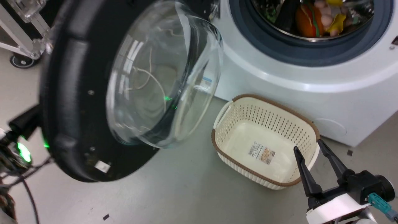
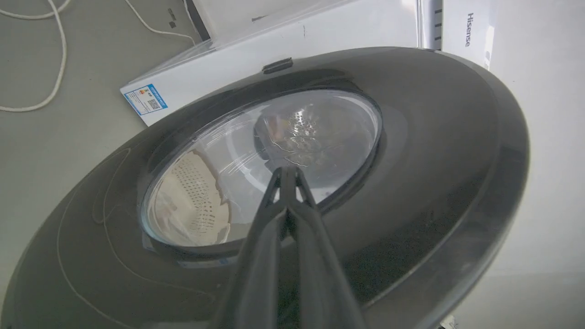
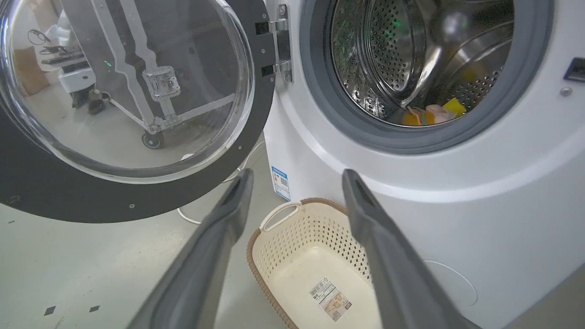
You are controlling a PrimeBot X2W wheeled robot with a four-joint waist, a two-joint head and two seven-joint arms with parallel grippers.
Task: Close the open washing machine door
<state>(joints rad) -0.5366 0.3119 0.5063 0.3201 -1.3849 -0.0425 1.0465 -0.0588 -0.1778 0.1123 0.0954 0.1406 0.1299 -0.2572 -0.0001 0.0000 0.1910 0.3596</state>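
Note:
The washing machine door stands swung open at the left, its clear glass bowl bulging toward the washing machine. A metal hinge joins the door to the white front. The steel drum is open. My left gripper is shut with nothing in it, its tips against the outer face of the door at the window's lower rim. My right gripper is open and hovers over the basket's near corner, apart from the door. It is also open in its wrist view.
A cream perforated basket stands on the floor in front of the machine. Colourful toys lie in the drum. A wheeled metal frame stands at the far left. A white cable lies on the floor beside the machine.

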